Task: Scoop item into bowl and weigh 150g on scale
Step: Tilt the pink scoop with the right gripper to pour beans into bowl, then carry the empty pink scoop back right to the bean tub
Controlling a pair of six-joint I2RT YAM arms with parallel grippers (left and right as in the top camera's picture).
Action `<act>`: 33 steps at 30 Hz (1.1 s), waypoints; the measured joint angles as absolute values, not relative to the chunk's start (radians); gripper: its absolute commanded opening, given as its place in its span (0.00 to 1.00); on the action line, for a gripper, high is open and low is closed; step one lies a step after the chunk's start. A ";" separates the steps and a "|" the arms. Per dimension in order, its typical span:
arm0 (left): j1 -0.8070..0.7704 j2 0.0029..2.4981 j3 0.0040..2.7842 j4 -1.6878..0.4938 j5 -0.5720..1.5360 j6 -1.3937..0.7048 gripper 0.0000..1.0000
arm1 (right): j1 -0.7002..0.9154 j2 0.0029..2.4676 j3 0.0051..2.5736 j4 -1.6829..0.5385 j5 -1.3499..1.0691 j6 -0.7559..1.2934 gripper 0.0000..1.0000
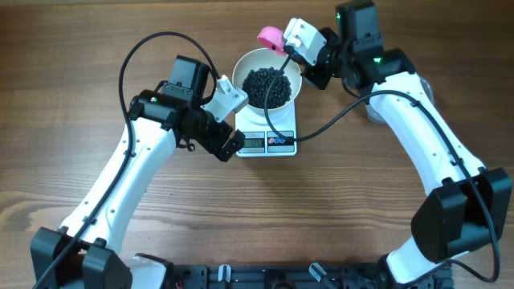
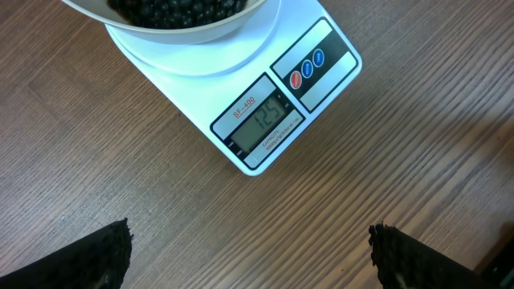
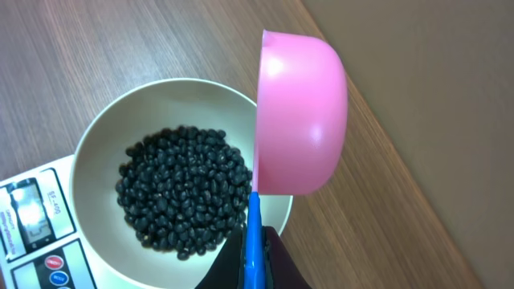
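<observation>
1. Left arm: it runs from the near-left table [image 1: 72, 48] edge up and inward, bends at the elbow left of the scale [image 1: 269, 138], then the wrist turns down and right. The left gripper [image 1: 228, 144] ends just beside the scale's front-left corner.
2. Left gripper, wrist view [image 2: 253, 261]: jaws spread wide with nothing between them. Only the dark fingertips [image 2: 104, 257] show at the bottom edge, over bare wood. It looks apart from the scale, but I cannot be sure.
3. Right arm: it runs from the near-right edge up and inward to an elbow beyond the scale, and the wrist reaches left toward the bowl's [image 1: 241, 68] far-right rim.
4. Right gripper [image 1: 295, 54]: clamped tight on the blue handle [image 3: 253, 229] of a pink scoop [image 3: 301, 120]. The handle runs straight up out of the jaws in the wrist view.
5. Scoop: the cup is turned on its side, with its rounded back toward the camera and its mouth facing the bowl. It hangs at the bowl's rim, and its inside is hidden.
6. Beans [image 3: 185, 193]: a dark heap sits in the middle of the bowl, with the white wall clear all round it.
7. Bowl: it sits upright and centred on the scale's platform.
8. Scale: the display [image 2: 269, 116] faces the near edge. The digits look like 125, though the last one is hard to read.
</observation>
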State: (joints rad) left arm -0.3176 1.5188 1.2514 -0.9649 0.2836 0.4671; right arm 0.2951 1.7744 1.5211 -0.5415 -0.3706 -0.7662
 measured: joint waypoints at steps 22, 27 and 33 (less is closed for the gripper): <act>-0.318 1.519 1.251 -0.965 0.284 0.467 1.00 | 0.298 1.759 1.521 -0.500 -0.349 -0.543 0.04; -0.318 1.519 1.251 -0.965 0.284 0.467 1.00 | 0.273 1.746 1.562 -0.601 -0.230 -0.384 0.04; -0.318 1.519 1.251 -0.965 0.283 0.467 1.00 | 0.127 1.734 1.740 -0.907 -0.200 -0.291 0.04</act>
State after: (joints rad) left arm -0.3176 1.5188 1.2514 -0.9649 0.2832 0.4671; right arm 0.1268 1.7344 1.7401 -0.9066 -0.2005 -0.2913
